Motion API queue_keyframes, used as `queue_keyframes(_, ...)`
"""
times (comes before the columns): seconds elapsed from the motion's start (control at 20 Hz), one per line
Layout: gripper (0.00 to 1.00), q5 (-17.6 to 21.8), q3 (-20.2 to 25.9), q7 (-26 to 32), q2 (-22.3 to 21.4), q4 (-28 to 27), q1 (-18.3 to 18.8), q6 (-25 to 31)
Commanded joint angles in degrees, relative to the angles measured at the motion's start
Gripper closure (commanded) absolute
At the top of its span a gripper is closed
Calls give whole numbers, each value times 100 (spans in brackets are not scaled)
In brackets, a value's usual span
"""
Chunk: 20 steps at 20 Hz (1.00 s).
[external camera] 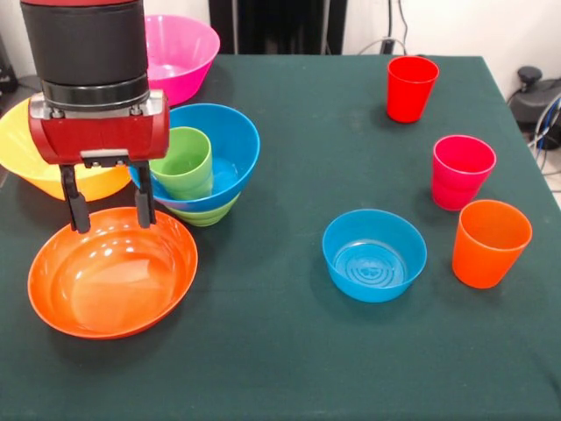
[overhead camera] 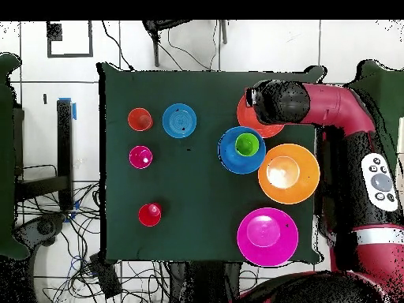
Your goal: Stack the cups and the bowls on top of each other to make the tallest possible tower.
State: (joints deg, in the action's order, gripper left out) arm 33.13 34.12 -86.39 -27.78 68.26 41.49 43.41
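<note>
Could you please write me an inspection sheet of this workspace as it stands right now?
Surface: dark green tablecloth, flat.
Job's things: light green cup inside wide blue bowl, which sits on small green bowl. Shallow orange-red bowl, yellow-orange bowl and pink bowl stand nearby. Small blue bowl, red cup, magenta cup and orange cup stand apart.
Clutter: nothing seen.
Gripper: gripper open, fingers well above the orange-red bowl.
Cables: cables tangled on the floor beside the table.
Surroundings: tiled floor.

Four cups (external camera: 412, 88); six bowls (external camera: 374, 255)
</note>
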Motion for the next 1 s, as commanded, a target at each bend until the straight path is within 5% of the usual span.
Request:
queue_keyframes(0.05,0,242,-34,329,256,98,-286,-281)
queue_keyframes(1.0,0,301,-147,161,266,105,-336,-507)
